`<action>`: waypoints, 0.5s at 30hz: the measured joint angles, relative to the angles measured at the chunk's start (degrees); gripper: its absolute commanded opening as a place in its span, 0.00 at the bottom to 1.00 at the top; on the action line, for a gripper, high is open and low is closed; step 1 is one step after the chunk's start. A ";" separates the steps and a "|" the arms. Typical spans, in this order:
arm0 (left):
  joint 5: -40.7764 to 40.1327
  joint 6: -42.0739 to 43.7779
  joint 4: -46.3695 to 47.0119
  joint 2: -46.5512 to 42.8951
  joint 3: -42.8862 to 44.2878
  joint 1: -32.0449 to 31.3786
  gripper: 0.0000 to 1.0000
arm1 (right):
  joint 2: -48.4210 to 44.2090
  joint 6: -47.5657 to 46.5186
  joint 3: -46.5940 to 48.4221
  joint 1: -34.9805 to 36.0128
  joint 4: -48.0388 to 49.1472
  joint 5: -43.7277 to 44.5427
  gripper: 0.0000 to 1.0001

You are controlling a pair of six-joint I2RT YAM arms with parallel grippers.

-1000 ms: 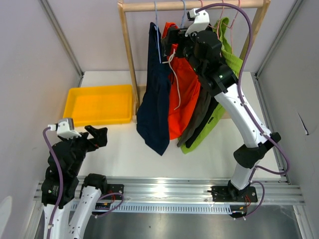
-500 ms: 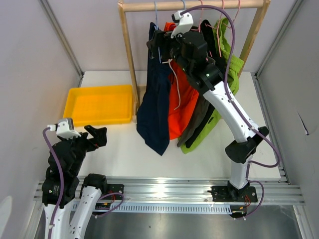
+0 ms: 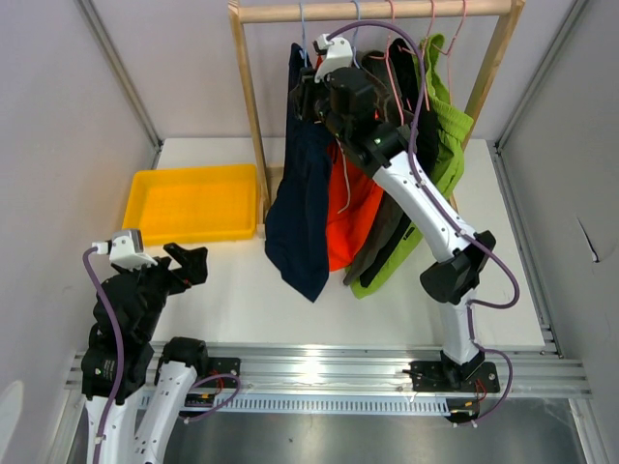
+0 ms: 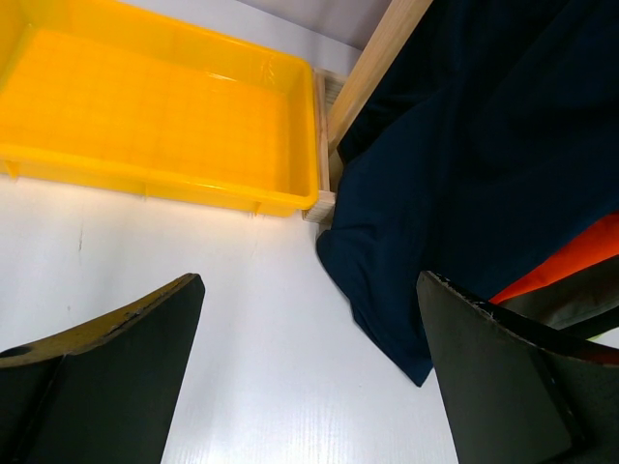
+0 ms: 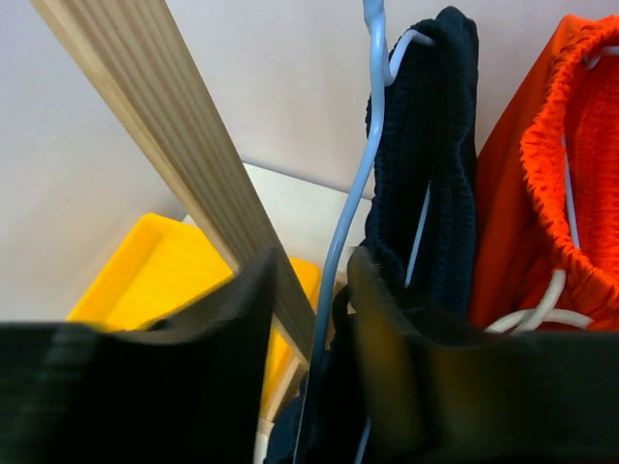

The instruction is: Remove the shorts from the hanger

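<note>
The right arm reaches up and across to the wooden clothes rack (image 3: 250,106) at the far side of the white worktop (image 3: 406,309). The right pincer (image 3: 308,95) is at the top of the navy blue fabric shorts (image 3: 298,208), just under the rail. In the right wrist view its two dark fingers (image 5: 455,387) stand a little apart. The thin light-blue wire hanger (image 5: 338,261) runs down through the gap between them, and the ribbed navy waistband lies close against one finger. Nothing looks pinched.

All five pairs hang side by side on the rail. The navy pair is leftmost, next to the bright orange fabric shorts (image 3: 358,208) with their white drawstring (image 5: 537,317). Then come the olive-grey fabric shorts (image 3: 382,232) and the black fabric shorts (image 3: 420,126) — largely hidden behind the arm — with the lime green fabric shorts (image 3: 447,135) at the right end. Pink wire hangers (image 3: 431,29) carry the pairs on that side.

The left arm sits folded low at the near left corner. The left pincer (image 3: 186,263) has its fingers wide apart and holds nothing, above bare worktop. Its wrist camera looks past the fingers to the shallow yellow plastic tray (image 4: 164,116), which lies on the worktop just beside the foot of the rack's left post. The navy hem hangs down close to that post.
</note>
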 measured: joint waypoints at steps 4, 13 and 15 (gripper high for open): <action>0.00 0.00 0.00 0.00 0.00 0.00 0.99 | 0.15 0.33 0.00 -0.37 -0.20 0.35 0.04; 2.05 0.07 1.33 3.45 0.98 0.22 0.99 | -1.46 0.81 -1.73 -0.48 -0.04 0.96 0.00; 3.96 0.11 2.14 7.56 3.43 0.24 0.99 | -2.75 0.81 -2.64 -0.31 -0.35 1.14 0.00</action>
